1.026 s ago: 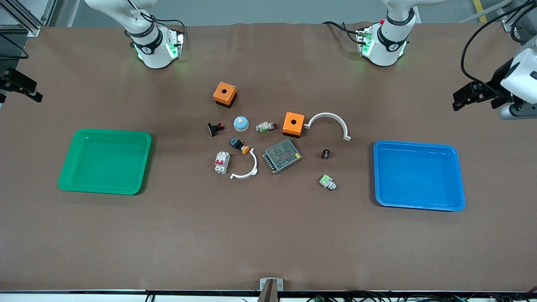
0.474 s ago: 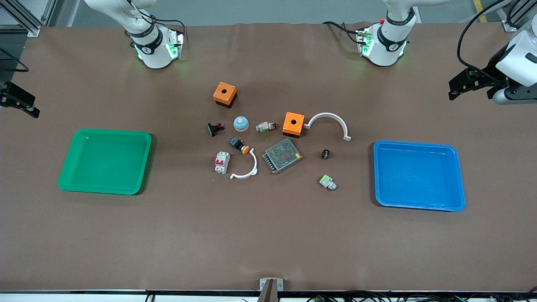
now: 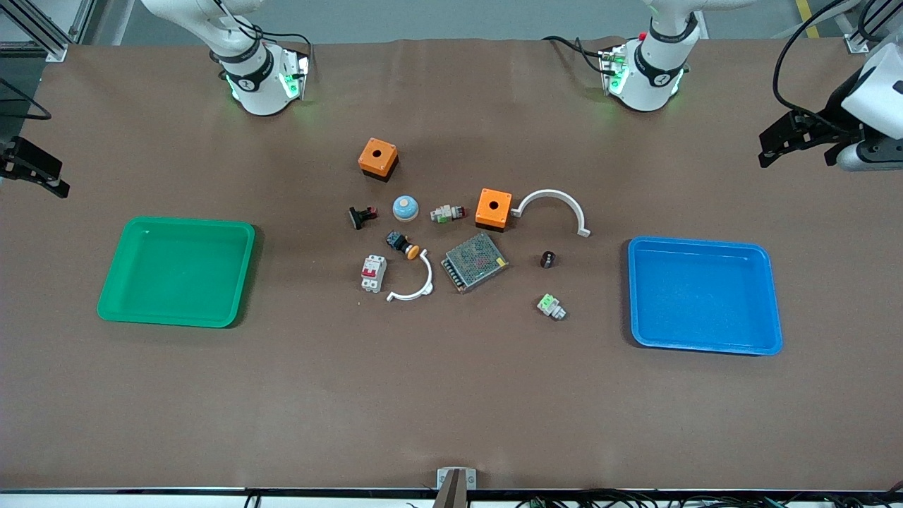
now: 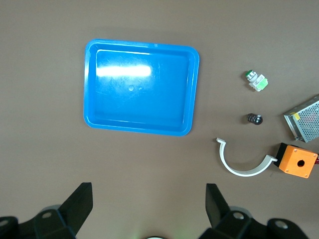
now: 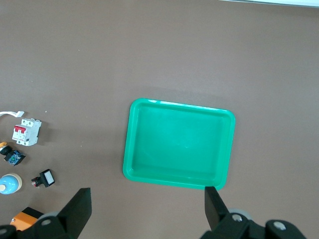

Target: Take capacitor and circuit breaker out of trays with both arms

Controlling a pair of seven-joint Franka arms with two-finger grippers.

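Note:
The capacitor (image 3: 547, 259), a tiny black cylinder, lies on the table between the mesh power supply (image 3: 475, 262) and the blue tray (image 3: 638, 296); it also shows in the left wrist view (image 4: 255, 118). The breaker (image 3: 373, 273), white-grey with red levers, lies beside a white arc, toward the green tray (image 3: 113, 282); it also shows in the right wrist view (image 5: 26, 132). My left gripper (image 3: 767, 149) is open and empty, high over the left arm's end of the table (image 4: 148, 209). My right gripper (image 3: 49, 176) is open and empty, high over the right arm's end (image 5: 147, 209).
Around the power supply lie two orange boxes (image 3: 378, 158) (image 3: 493, 207), a blue dome button (image 3: 405, 207), a black-and-red switch (image 3: 362, 216), an orange-capped button (image 3: 402, 245), two white arcs (image 3: 554, 207) (image 3: 413, 282) and two green-and-white connectors (image 3: 551, 306) (image 3: 446, 212). Both trays hold nothing.
Both grippers have shifted slightly over the table's ends, still open and empty. Nothing on the table has moved.

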